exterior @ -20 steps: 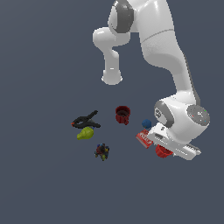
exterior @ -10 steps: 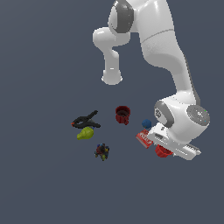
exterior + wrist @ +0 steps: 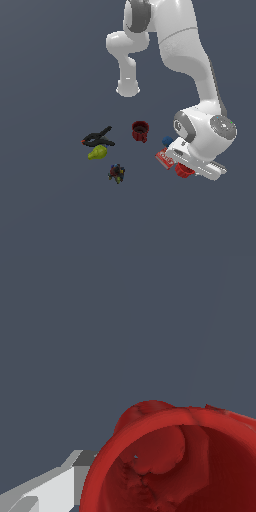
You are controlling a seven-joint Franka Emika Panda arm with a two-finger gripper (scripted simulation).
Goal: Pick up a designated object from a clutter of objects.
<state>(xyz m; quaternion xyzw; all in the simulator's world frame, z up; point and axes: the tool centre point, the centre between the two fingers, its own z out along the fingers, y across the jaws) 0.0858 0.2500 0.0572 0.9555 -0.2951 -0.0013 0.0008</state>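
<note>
Red cup (image 3: 183, 171) moved slightly since earlier frame, under tool (image 3: 192, 167); tool grip state unclear. Red box (image 3: 165, 157) at cup's 10 o'clock.

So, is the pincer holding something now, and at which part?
It cannot be told. The pincer is down at the red cup, and one finger lies beside its rim, but no closed grip shows.

What I can't make out around my fingers

My wrist covers part of the red cup (image 3: 183, 171) and only an edge of the red box (image 3: 165, 157) and the blue ball (image 3: 167, 141); my fingers are hidden beneath it. Up close, the cup (image 3: 175, 461) runs off the picture's edge, and one finger (image 3: 47, 490) shows only partly.
</note>
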